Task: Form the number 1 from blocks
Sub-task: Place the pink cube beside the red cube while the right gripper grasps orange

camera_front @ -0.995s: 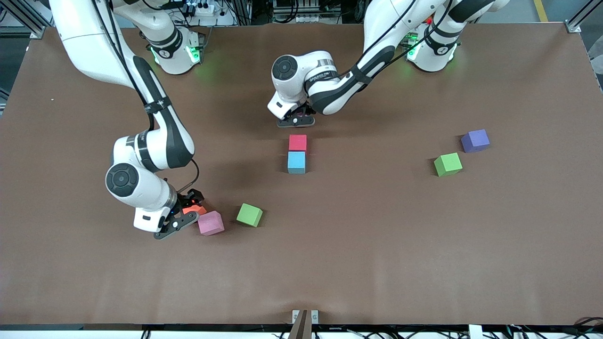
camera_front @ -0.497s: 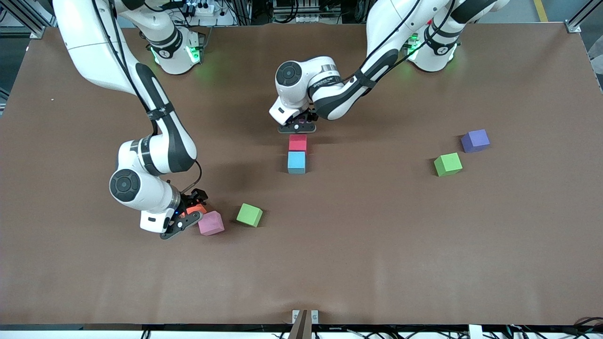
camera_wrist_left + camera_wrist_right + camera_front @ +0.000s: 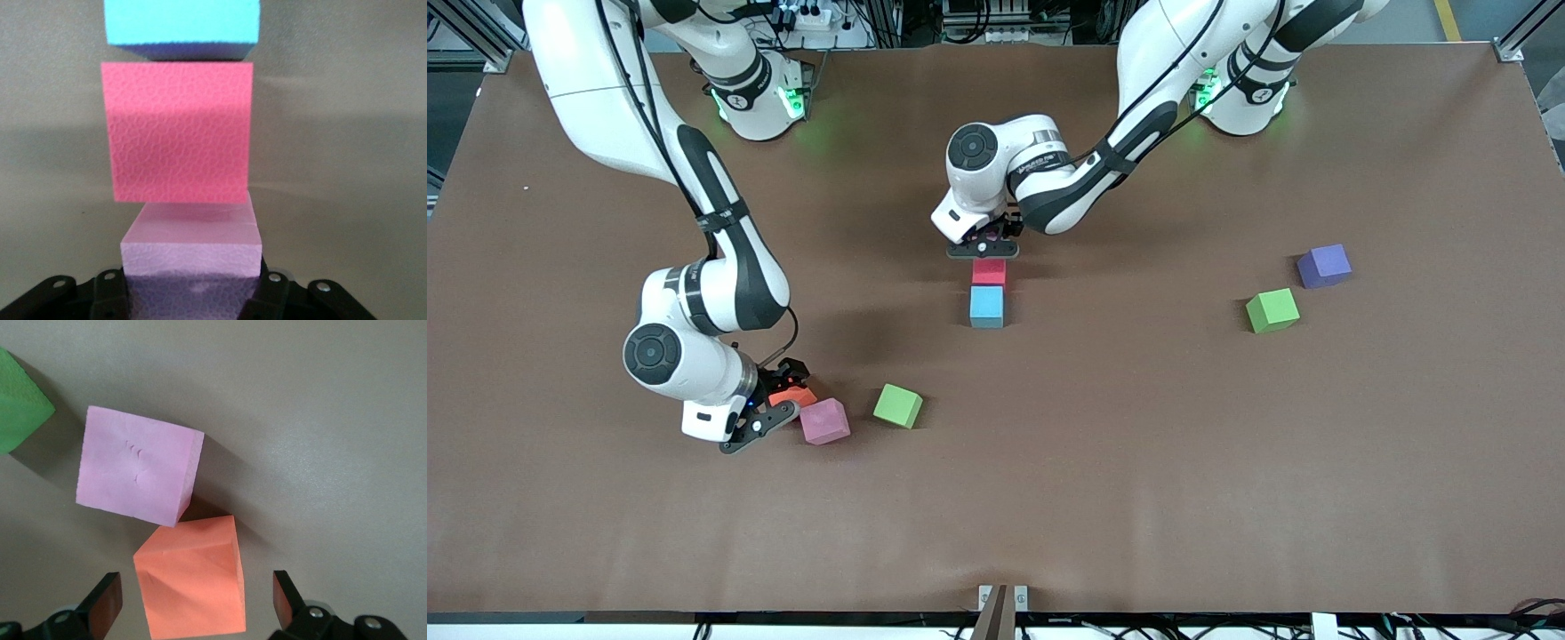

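**Blocks on the worktop: condition at time of inspection**

All blocks were small matte cubes of foam-like material with a fine pebbled skin. At mid-worktop (image 3: 1138, 462), a red block (image 3: 989, 271) sat touching a light blue block (image 3: 986, 307), the blue one nearer the front camera. The left gripper (image 3: 983, 244) was over the red block's edge, its jaws closed on a pale purple block (image 3: 191, 250).

Toward the right arm's end, the right gripper (image 3: 769, 411) stood low with its jaws wide open on either side of an orange block (image 3: 191, 585), not pinching it. A pink block (image 3: 823, 420), bearing small dents on its top face, lay just beside the orange one, and a green block (image 3: 897, 405) near that.

Toward the left arm's end lay a second green block (image 3: 1272, 310) and a darker purple block (image 3: 1323, 265), close together but apart.

No legible markings were found on any block.
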You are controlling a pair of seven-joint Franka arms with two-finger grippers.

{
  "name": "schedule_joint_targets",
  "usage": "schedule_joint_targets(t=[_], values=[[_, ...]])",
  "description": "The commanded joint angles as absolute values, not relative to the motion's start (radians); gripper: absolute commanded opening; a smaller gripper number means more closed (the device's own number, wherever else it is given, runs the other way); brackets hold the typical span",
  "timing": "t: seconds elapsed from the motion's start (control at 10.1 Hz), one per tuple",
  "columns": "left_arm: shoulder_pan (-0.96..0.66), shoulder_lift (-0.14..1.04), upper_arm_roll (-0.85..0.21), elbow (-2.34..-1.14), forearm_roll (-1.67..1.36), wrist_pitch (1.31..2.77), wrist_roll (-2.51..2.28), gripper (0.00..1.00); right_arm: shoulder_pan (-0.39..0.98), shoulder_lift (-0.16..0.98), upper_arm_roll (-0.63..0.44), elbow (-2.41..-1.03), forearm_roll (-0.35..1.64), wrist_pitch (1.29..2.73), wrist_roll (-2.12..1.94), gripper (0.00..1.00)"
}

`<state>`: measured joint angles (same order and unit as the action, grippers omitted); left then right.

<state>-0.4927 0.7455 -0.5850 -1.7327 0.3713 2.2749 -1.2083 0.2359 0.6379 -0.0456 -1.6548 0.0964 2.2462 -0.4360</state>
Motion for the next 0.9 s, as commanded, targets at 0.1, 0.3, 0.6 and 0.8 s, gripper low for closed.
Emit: schedule_joint_targets(t=[0.1, 0.3, 0.6, 0.8], values=[[-0.499, 0.770, -0.564, -1.698, 0.393, 2.273, -1.190, 0.00, 0.238, 0.649, -0.040, -1.664, 0.144, 2.256, -0.457, 1.00], [-0.495, 0.770, -0.563, -1.700, 0.393, 2.272, -1.190, 0.00, 0.241, 0.652, -0.040, -1.675, 0.155, 2.266, -0.457, 1.00], [-0.491, 0.769, -0.563, -1.703, 0.393, 2.269, -1.183, 0.00, 0.242, 0.660, -0.047, -1.698, 0.155, 2.318, -0.459, 1.00], [-0.491, 0.769, -0.563, -1.703, 0.393, 2.267, -1.177, 0.00, 0.241, 0.660, -0.057, -1.698, 0.155, 2.318, -0.460, 0.95]])
